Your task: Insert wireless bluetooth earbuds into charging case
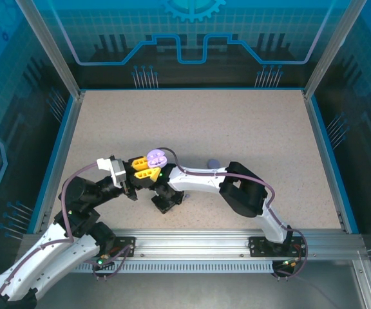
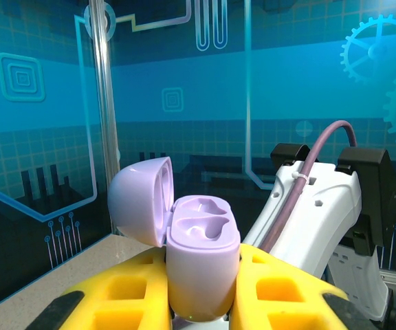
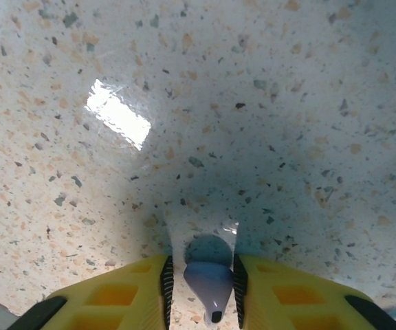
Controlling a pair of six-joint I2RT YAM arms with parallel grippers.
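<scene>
The lavender charging case [image 2: 201, 265] stands upright between the yellow fingers of my left gripper [image 2: 202, 275], which is shut on its body. Its lid [image 2: 139, 199] is swung open to the left, and both moulded wells are empty. In the top view the case [image 1: 156, 158] is held above the table's middle by the left gripper [image 1: 145, 170]. A lavender earbud [image 3: 209, 283] lies on the speckled tabletop between the black pads of my right gripper [image 3: 202, 275], stem toward the camera, with the pads still closing in on its sides. From above, the right gripper [image 1: 167, 201] points down just in front of the case.
A small grey-lavender piece [image 1: 212, 163] lies on the table to the right of the case, just behind the right arm's forearm. Glass walls and metal posts [image 1: 76, 96] ring the speckled table [image 1: 237, 122], with free room at the back.
</scene>
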